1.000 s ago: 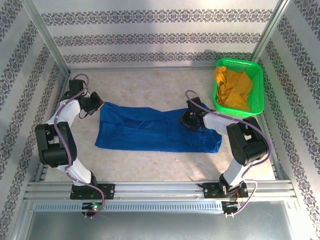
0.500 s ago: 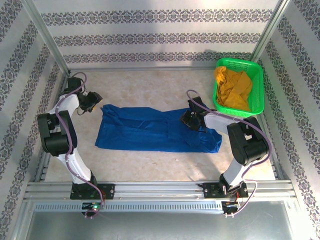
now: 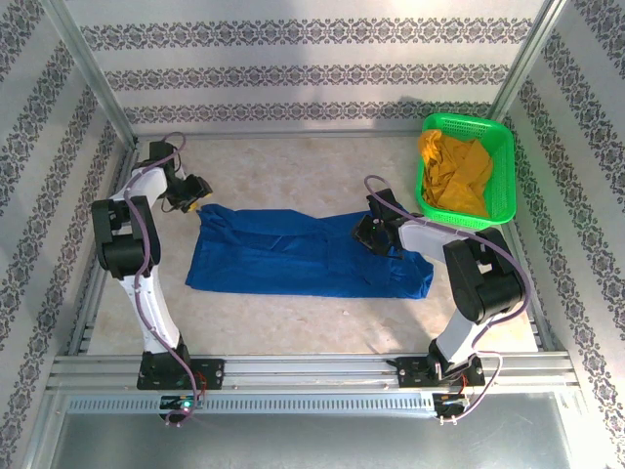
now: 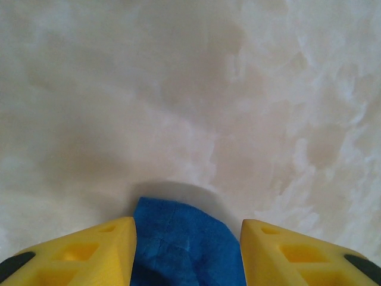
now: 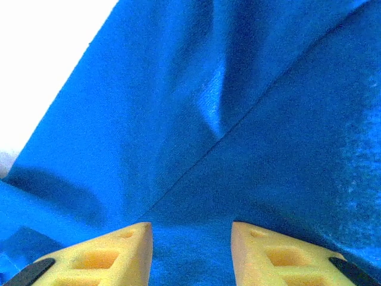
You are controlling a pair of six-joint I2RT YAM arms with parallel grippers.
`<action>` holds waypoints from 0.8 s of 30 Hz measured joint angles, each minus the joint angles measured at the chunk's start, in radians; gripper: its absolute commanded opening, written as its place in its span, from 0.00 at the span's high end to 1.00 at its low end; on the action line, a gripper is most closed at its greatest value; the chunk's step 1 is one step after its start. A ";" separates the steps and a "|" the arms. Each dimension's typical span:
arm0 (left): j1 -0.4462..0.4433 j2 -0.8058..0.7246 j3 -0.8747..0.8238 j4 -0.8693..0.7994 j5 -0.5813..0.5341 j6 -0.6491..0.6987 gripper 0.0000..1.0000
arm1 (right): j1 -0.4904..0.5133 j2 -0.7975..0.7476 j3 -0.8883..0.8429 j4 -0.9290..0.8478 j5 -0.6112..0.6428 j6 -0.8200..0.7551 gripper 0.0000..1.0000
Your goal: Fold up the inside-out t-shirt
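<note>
The inside-out t-shirt (image 3: 293, 256) was spread flat on the surface (image 3: 293, 161) as a long blue band, to the left of the green basket (image 3: 467, 121) and nearer the arm bases than it. Its right end was found close to the basket's near-left corner, and its left end well away from the basket. A mustard-yellow garment (image 3: 454, 171) was heaped inside the basket.

The right tool (image 3: 369, 234) was set on the shirt's far edge, at the end closer to the basket. In the right wrist view its yellow fingers (image 5: 101, 256) were seen held part open over the blue cloth, with creases running out from the gap.

The left tool (image 3: 198, 202) was placed at the shirt's far corner, the one most distant from the basket. In the left wrist view its fingers (image 4: 83, 253) were held spread, and a rounded corner of blue cloth was seen lying between them on the pale surface.
</note>
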 measured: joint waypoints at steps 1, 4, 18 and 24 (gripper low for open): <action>-0.006 0.010 0.013 -0.014 -0.007 0.018 0.49 | 0.000 0.000 0.000 0.000 0.000 0.000 0.59; -0.026 0.035 0.031 -0.041 -0.027 0.056 0.48 | 0.000 0.000 0.000 0.000 0.000 0.000 0.59; -0.058 0.066 0.036 -0.066 -0.044 0.126 1.00 | 0.000 0.000 0.000 0.000 0.000 0.000 0.59; -0.058 -0.029 0.011 -0.030 -0.016 0.108 1.00 | 0.000 0.000 -0.001 0.004 0.000 0.004 0.60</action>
